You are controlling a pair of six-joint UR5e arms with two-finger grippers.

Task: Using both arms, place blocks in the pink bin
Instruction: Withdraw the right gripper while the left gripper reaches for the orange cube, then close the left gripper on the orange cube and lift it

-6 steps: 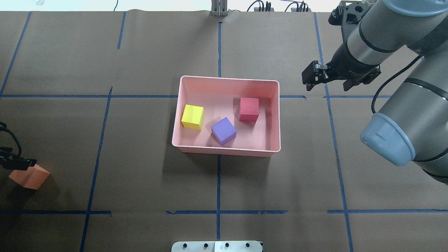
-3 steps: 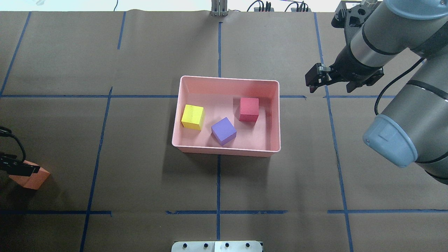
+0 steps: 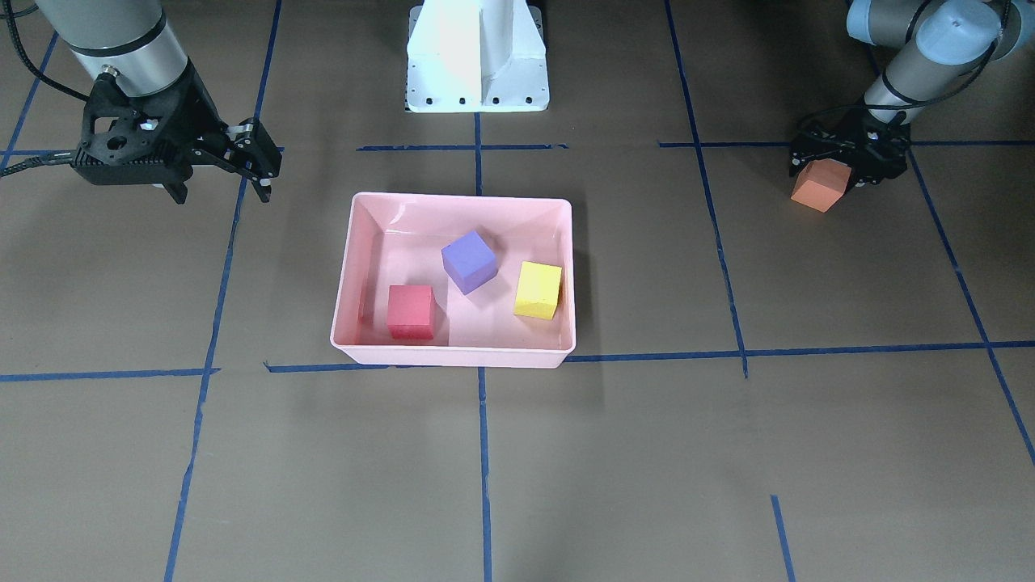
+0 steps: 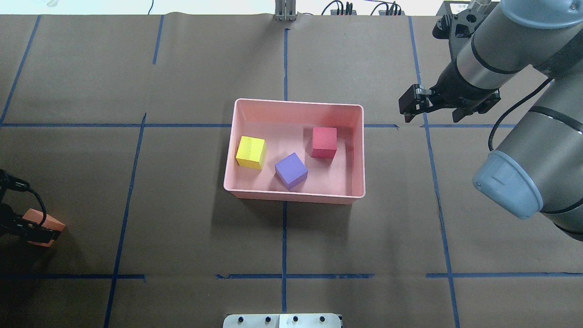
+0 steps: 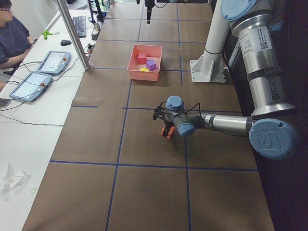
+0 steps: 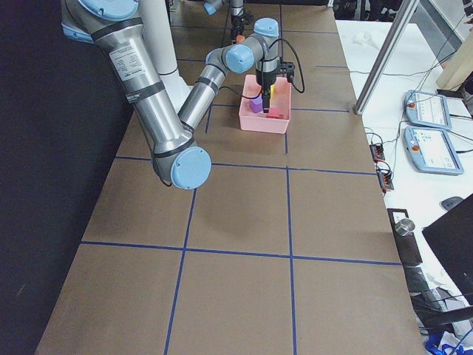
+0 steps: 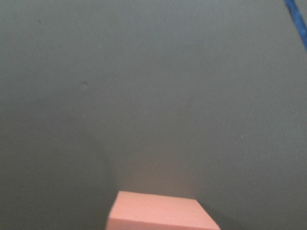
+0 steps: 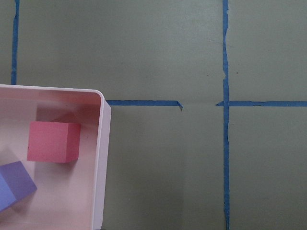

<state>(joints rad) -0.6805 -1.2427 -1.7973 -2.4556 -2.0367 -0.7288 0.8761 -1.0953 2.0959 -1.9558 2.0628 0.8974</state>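
The blocks are split 3 and 1. You have the yellow block (image 4: 250, 151), the purple block (image 4: 291, 170) and the red block (image 4: 324, 142) lying inside the pink bin (image 4: 296, 197), which sits at the middle of the table (image 4: 182, 205). The orange block (image 4: 38, 216) is out on the table, well apart from the bin on the robot's left side.

Inside the bin, the yellow block is toward the robot's left and the red block toward its right. The purple block is between them, turned at an angle, and none touches another.

The left gripper (image 3: 833, 166) is down over the orange block with its black fingers at the block's top, but you cannot tell from these views whether they are clamped on it. The right gripper (image 4: 406, 109) hangs above the table just beyond the bin's far right corner, its 2 fingers apart and holding nothing.
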